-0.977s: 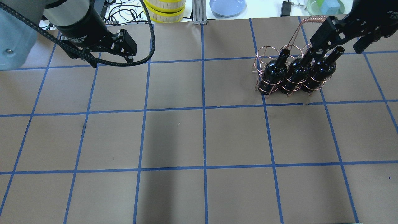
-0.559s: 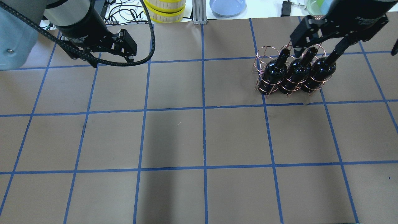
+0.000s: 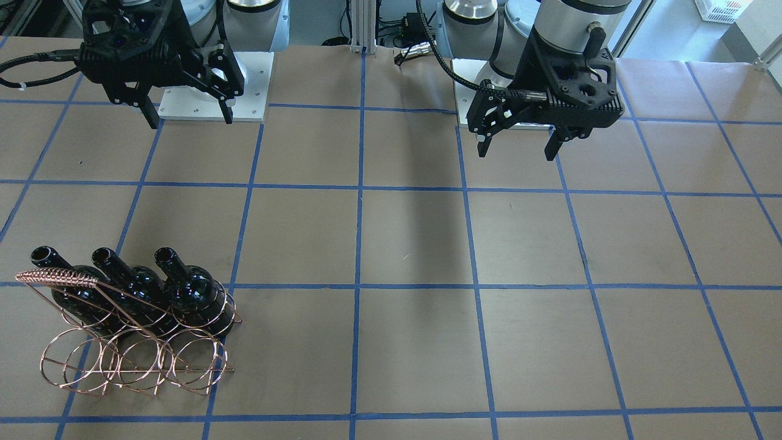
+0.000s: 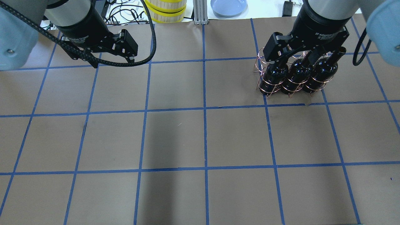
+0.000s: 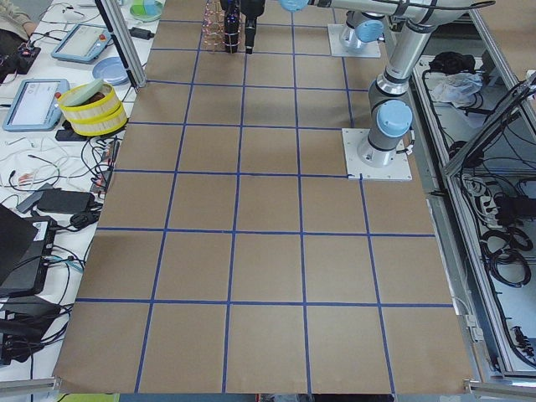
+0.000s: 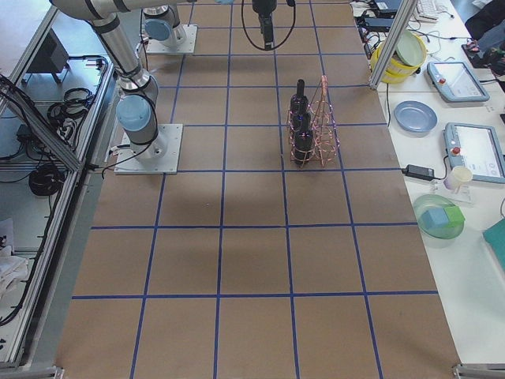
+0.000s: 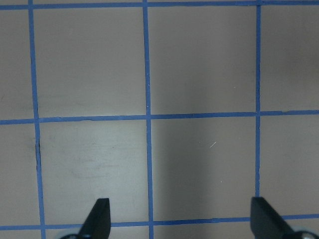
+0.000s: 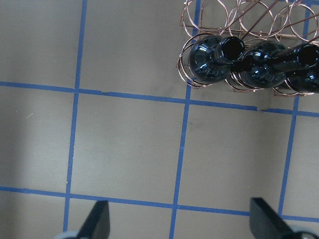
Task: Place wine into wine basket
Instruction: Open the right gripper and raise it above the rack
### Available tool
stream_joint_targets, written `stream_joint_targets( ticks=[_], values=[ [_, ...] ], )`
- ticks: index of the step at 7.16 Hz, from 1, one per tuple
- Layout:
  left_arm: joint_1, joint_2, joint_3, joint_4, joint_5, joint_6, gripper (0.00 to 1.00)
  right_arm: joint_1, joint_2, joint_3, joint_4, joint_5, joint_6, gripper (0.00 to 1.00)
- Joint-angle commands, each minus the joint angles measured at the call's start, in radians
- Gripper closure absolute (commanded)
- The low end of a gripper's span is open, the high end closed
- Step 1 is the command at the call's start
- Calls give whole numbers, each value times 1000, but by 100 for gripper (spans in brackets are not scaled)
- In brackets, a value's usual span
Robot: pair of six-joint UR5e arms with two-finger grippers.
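Note:
Three near-black wine bottles [image 4: 275, 73] [image 4: 297, 73] [image 4: 322, 70] stand side by side in the row of the copper wire basket [image 4: 265, 88] nearer the robot. They also show in the front view [image 3: 195, 293] and in the right wrist view [image 8: 214, 59]. The basket's other row of rings [image 3: 134, 366] holds nothing. My right gripper [image 4: 307, 50] is open and empty, high above the table on the robot's side of the basket [image 3: 189, 119]. My left gripper [image 4: 112, 56] is open and empty, far to the left above bare table [image 7: 182, 224].
Beyond the table's far edge stand a yellow-rimmed round container [image 4: 165, 11], a metal post [image 4: 200, 12], a blue plate [image 4: 228, 6] and cables. The basket's twisted handle bar [image 3: 58, 278] rises above the bottle necks. Brown paper with a blue tape grid covers the table.
My right gripper has swung left from beside the rightmost bottle's neck and now hangs over the basket in the overhead view. The bottles, basket and left arm have not moved.

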Motion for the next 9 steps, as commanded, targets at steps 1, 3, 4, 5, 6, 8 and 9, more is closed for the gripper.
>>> stream_joint_targets(
  ticks=[1,3,4,5,6,8,9],
  values=[
    [0,0,-2,0,0,1,0,-60,3,13,-66,-3,-7,0],
    [0,1,-2,0,0,0,0,-61,-6,14,-67,-5,11,0],
    [0,1,-3,0,2,1,0,-61,-1,16,-69,0,8,0],
    [0,1,-3,0,0,0,0,-61,-1,16,-68,0,10,0],
    [0,1,-3,0,0,0,0,-61,-1,16,-69,0,10,0],
    [0,1,-5,0,0,0,0,-61,-11,14,-72,-18,54,0],
    [0,1,-8,0,2,0,0,-61,-9,14,-71,-38,77,0]
  ],
)
